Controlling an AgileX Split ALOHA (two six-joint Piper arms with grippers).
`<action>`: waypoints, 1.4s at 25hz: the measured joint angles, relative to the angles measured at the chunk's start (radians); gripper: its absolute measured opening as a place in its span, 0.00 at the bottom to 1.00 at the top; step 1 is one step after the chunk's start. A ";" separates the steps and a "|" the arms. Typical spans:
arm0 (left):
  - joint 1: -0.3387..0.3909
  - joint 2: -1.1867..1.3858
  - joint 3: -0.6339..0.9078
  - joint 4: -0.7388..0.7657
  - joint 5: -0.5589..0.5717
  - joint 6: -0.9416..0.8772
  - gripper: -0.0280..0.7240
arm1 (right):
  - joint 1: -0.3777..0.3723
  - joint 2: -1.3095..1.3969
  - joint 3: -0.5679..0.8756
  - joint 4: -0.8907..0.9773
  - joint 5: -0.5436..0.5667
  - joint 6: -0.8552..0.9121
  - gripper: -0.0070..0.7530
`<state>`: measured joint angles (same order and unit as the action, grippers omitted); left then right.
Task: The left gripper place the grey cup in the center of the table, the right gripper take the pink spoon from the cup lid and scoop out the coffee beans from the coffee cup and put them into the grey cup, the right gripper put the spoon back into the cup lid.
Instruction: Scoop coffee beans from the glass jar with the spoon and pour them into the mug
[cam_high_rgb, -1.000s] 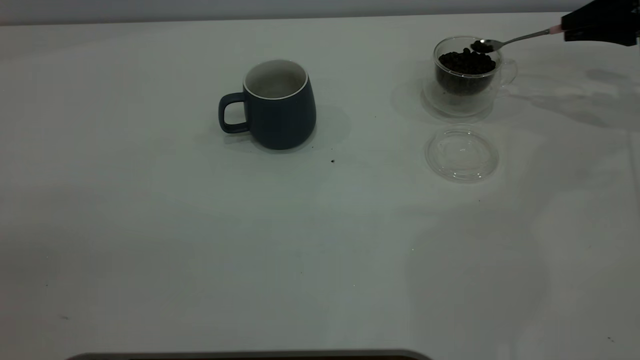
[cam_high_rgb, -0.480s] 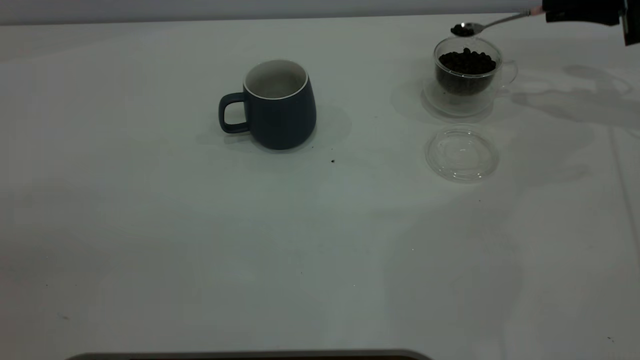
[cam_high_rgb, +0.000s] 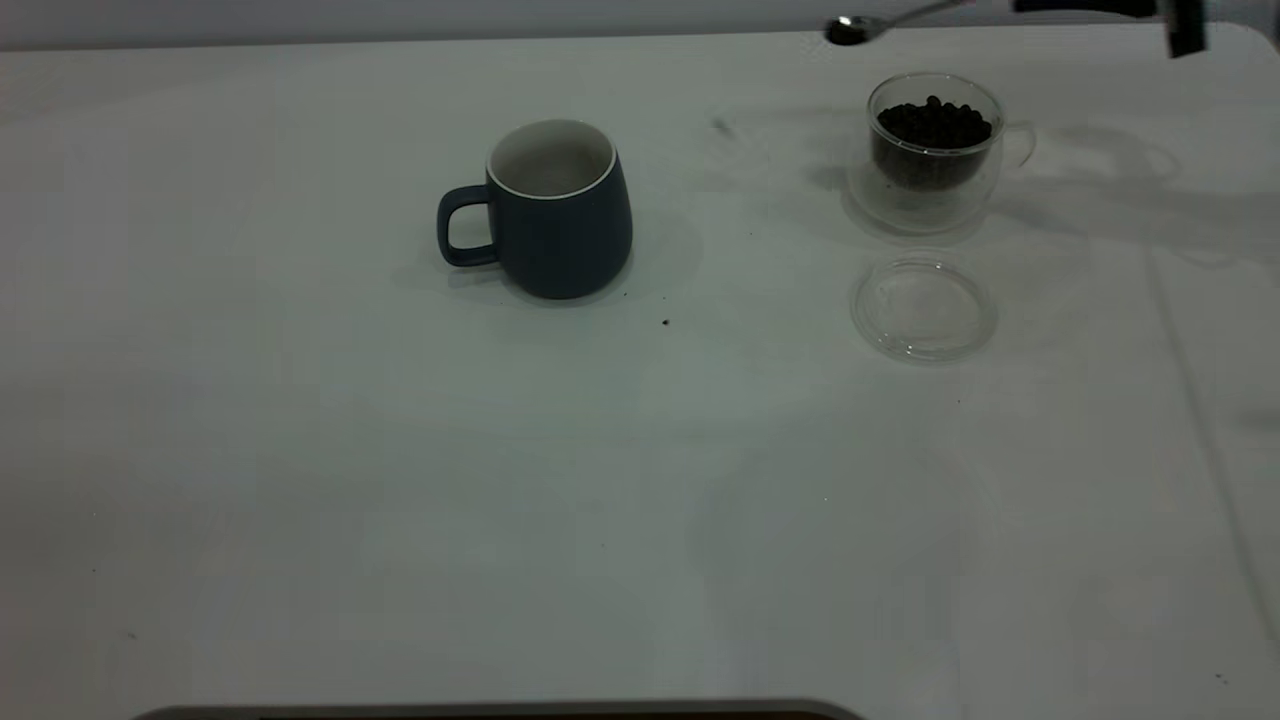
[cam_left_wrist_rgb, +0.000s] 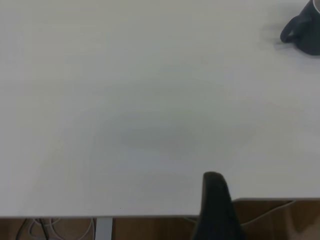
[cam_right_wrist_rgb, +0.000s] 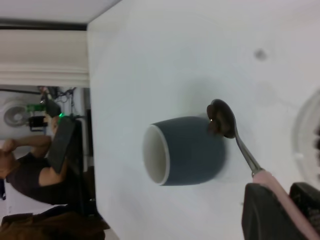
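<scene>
spoon in the air, beans on board

white table fills the shot, bare and pale, with a few dark specks scattered near the middle. the grey cup stands upright at the centre, handle pointing toward the left arm's side, nothing showing inside it. over on the right side sits the glass coffee cup, heaped with coffee beans, and just in front of it lies the clear cup lid, with no spoon on it.

up at the far edge, the right gripper is pinching the pink handle of the spoon, bowl out front, hanging high above the table between the two cups. the right wrist view shows beans sitting in the bowl of the spoon, with the grey cup beyond it. so the carry looks under way, the pour not yet done.

the left gripper is parked off the near table edge, well apart from the action; whether its claw is spread or closed, i cannot tell.

the risks now: that bowl is shallow, and any roll of the wrist or sudden jolt could shed beans onto the table short of the cup. come in too low and the spoon could clip the rim and nudge the cup. tip too early and the load lands outside.
</scene>
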<state>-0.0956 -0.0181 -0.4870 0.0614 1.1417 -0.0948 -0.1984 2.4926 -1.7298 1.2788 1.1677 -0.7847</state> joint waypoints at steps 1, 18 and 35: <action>0.000 0.000 0.000 0.000 0.000 0.000 0.79 | 0.013 0.000 0.000 0.009 0.000 0.000 0.14; 0.000 0.000 0.000 0.000 0.000 0.000 0.79 | 0.277 -0.001 0.000 0.072 0.000 0.004 0.14; 0.000 0.000 0.000 0.000 0.000 0.000 0.79 | 0.391 -0.001 0.000 0.059 -0.192 -0.237 0.14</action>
<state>-0.0956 -0.0181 -0.4870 0.0614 1.1417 -0.0948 0.1923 2.4915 -1.7298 1.3377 0.9759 -1.0212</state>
